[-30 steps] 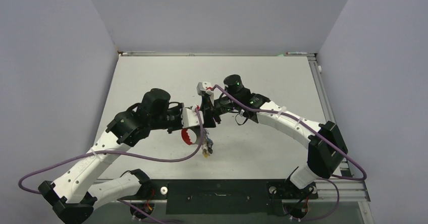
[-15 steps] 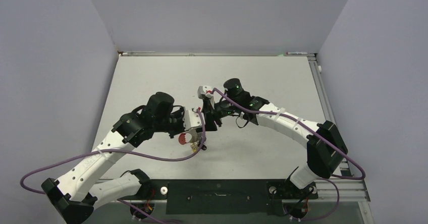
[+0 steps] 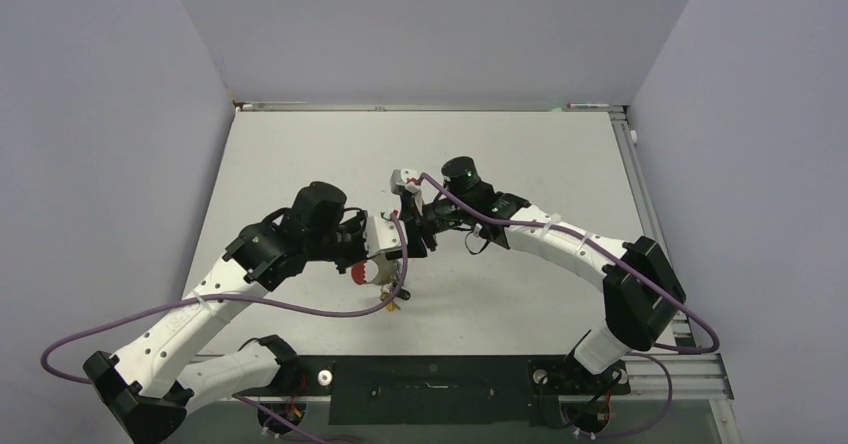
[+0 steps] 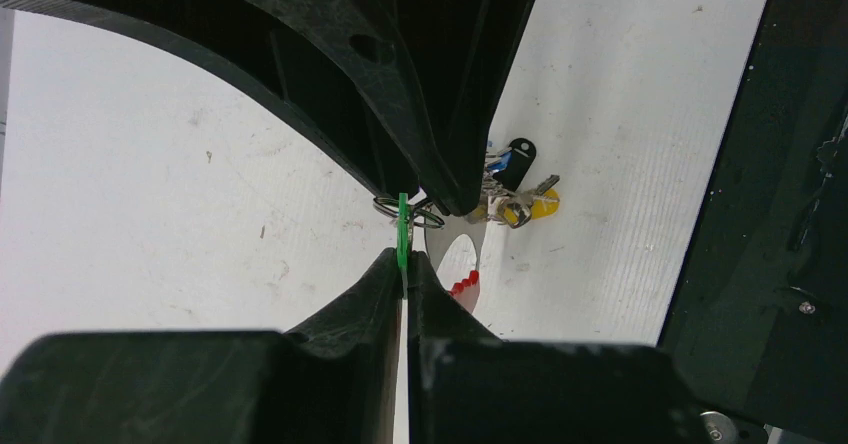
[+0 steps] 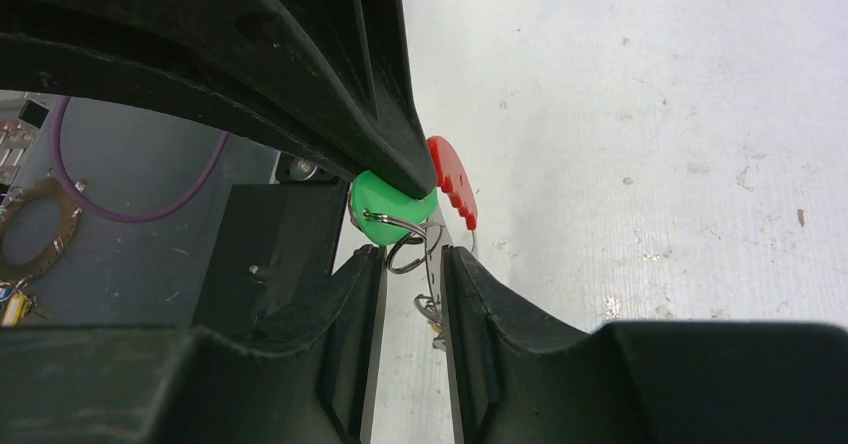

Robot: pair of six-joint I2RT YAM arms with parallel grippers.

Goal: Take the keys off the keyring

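Observation:
My left gripper point(image 4: 404, 264) is shut on the thin green key point(image 4: 403, 229), seen edge-on. That green key head point(image 5: 388, 210) also shows in the right wrist view, under the left fingers. The grey keyring point(image 4: 458, 254) with its red arc point(image 5: 452, 179) hangs just beyond it. My right gripper point(image 5: 412, 259) has narrow jaws still partly open, with a small wire ring point(image 5: 405, 254) between them. The other keys point(image 4: 515, 192), black, blue and yellow, dangle close above the table point(image 3: 500, 294). From above, the red arc point(image 3: 362, 276) and yellow key point(image 3: 392, 305) sit below both grippers.
A purple cable point(image 3: 300, 307) loops from the left wrist across the table's near part. A black base plate point(image 3: 430, 376) runs along the front edge, seen as a dark panel point(image 4: 760, 214) in the left wrist view. Walls close off the left, right and back.
The left arm has dropped slightly. The keyring and its hanging keys have shifted a little left and lower. The right arm has barely moved.

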